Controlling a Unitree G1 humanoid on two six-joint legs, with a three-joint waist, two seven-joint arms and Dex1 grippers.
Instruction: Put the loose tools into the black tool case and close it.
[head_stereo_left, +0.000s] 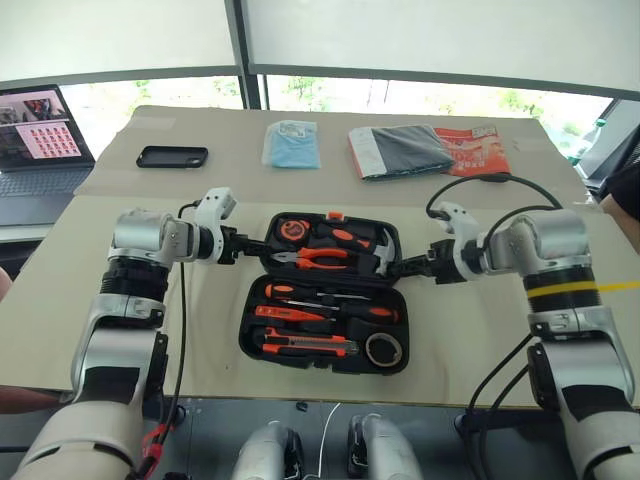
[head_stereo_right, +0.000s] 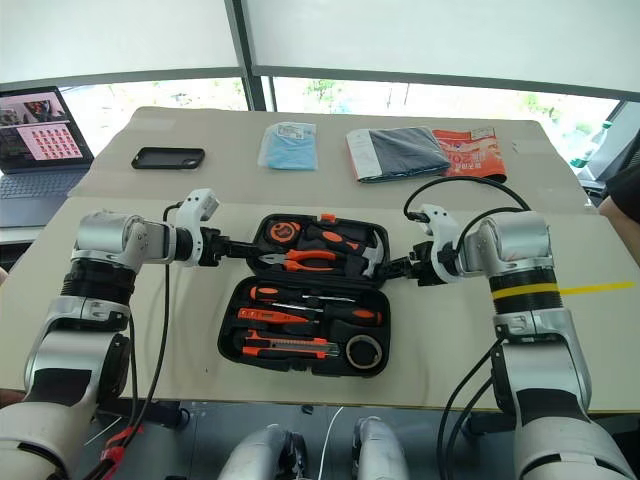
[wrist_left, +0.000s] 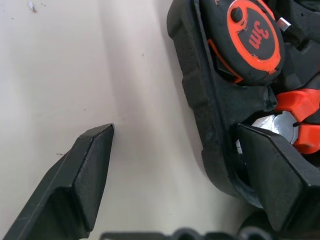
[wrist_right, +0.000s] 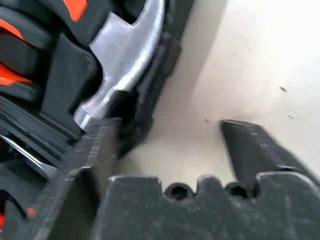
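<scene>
Case (head_stereo_left: 325, 292) lies open on the table (head_stereo_left: 120, 260), tools slotted inside, the far half flanked by both grippers. We see the left gripper (wrist_left: 175, 165) spread wide, straddling that half's side wall; the right gripper (wrist_right: 167, 150) likewise parted astride the opposite wall. We judge closing goes best if both pinch evenly and swing together.

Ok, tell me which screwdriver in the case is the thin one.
The slim screwdriver just above the utility knife: long orange handle and little bare shaft; the other two have thick black-and-orange handles.
</scene>
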